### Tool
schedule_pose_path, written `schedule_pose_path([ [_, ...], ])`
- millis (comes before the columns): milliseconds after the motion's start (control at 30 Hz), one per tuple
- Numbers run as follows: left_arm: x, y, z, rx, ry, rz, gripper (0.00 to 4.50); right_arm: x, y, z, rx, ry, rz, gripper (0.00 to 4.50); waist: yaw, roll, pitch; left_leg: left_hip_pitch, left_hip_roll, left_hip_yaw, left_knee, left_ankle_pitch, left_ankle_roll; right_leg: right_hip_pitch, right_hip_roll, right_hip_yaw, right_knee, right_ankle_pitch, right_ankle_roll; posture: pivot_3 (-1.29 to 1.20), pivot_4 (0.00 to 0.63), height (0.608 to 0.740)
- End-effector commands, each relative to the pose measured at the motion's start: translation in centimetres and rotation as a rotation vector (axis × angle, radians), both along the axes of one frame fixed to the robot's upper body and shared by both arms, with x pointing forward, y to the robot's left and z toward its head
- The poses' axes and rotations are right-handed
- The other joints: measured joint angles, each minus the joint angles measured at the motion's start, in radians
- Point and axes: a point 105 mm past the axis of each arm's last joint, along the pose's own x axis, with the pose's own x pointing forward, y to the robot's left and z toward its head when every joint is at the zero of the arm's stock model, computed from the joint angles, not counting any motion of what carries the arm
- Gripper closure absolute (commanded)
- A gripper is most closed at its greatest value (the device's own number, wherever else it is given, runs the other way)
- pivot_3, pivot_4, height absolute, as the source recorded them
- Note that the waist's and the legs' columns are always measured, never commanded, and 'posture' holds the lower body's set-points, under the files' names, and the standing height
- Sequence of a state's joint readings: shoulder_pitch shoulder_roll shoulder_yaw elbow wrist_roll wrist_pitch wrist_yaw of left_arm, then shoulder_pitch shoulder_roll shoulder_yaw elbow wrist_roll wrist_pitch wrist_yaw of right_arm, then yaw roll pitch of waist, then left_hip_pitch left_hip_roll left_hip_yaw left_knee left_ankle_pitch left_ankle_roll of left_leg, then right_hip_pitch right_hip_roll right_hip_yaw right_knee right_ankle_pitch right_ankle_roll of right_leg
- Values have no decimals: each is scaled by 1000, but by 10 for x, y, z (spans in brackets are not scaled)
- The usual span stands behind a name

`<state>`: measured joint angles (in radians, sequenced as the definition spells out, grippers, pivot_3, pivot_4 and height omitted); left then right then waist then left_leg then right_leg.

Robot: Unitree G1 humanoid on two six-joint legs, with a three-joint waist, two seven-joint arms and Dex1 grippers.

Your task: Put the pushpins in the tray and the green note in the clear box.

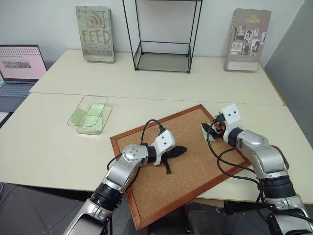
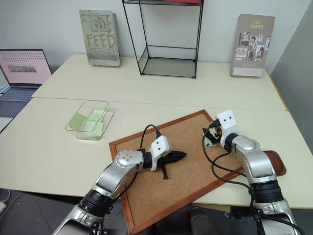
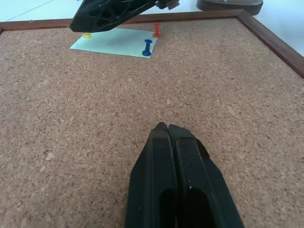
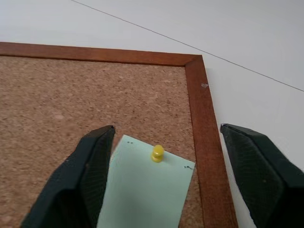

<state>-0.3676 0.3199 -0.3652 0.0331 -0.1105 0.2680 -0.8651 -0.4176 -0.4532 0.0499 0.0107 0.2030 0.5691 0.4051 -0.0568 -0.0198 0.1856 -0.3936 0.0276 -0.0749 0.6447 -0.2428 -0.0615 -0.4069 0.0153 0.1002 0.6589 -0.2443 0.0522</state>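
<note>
The right gripper (image 4: 161,175) is hovering with fingers spread wide and empty over the green note (image 4: 145,190), pinned to the corkboard (image 1: 190,161) by yellow, blue and red pushpins (image 3: 147,47), while the left gripper (image 3: 168,130) is resting closed, holding nothing

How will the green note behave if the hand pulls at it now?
Probably tears or buckles rather than lifts: the green note looks like thin paper, pinned flat to the corkboard by a yellow pushpin, with blue and red ones too. Once unpinned, likely floppy and very light, hard to pinch off the flat cork.
</note>
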Motion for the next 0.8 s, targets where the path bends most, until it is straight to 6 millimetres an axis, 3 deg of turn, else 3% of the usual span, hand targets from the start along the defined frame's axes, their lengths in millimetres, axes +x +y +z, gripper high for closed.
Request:
schedule_pose_path([
  [33, -7, 0, -8, 23, 24, -16, 4500, 6, 3, 13, -9, -70, 16, 1820, 0, 0, 0, 0, 0, 0, 0, 0, 0, 0, 0, 0, 0, 0, 0, 0, 150, 740],
  [400, -6, 0, -9, 28, 29, -13, 4500, 4, 8, 8, -23, -70, 41, 4286, 0, 0, 0, 0, 0, 0, 0, 0, 0, 0, 0, 0, 1, 0, 0, 0, 150, 740],
  [667, -7, 1, -12, 39, 31, -17, 4500, 2, 8, 10, -28, -70, 53, 4451, 0, 0, 0, 0, 0, 0, 0, 0, 0, 0, 0, 0, 1, 0, 0, 0, 150, 740],
  [800, -8, 1, -14, 41, 33, -17, 4500, 1, 11, 25, -8, -129, 55, 4451, 0, 0, 0, 0, 0, 0, 0, 0, 0, 0, 0, 0, 1, 0, 0, 0, 150, 740],
])
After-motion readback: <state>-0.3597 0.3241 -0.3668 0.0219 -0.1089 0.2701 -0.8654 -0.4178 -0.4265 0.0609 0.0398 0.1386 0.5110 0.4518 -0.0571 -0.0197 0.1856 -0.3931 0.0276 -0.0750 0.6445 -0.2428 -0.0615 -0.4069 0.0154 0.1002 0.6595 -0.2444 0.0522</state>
